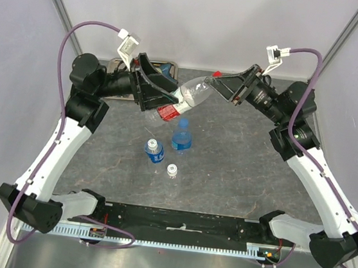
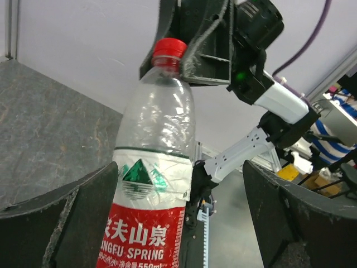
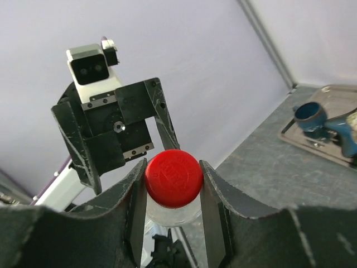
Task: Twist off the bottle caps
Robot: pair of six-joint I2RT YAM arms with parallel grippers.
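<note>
The red-labelled bottle [image 2: 153,167] was in the air over the far part of the table [image 1: 239,173], tilted. In the top view its base pointed to about 8 o'clock and its neck to about 2 o'clock. The right gripper [image 1: 222,82] came from the 2 o'clock side, and its two fingers [image 3: 215,195] pinched the red cap [image 3: 173,177] from both sides; the cap sat on the neck of the bottle. The left gripper [image 1: 166,101] was at the lower part of the same bottle with its fingers [image 2: 83,218] spread wide. One finger was just beside the label, and I cannot tell if it touched; the other finger stood clearly apart from the bottle.

Three other bottles stood upright on the table, toward 6 o'clock from the lifted one, each with its cap on: a blue-tinted bottle [image 1: 181,136], a blue-labelled bottle [image 1: 154,150] and a tiny bottle [image 1: 172,171]. A metal tray [image 3: 301,139] with a dark blue mug [image 3: 309,114] lay at about 11 o'clock.
</note>
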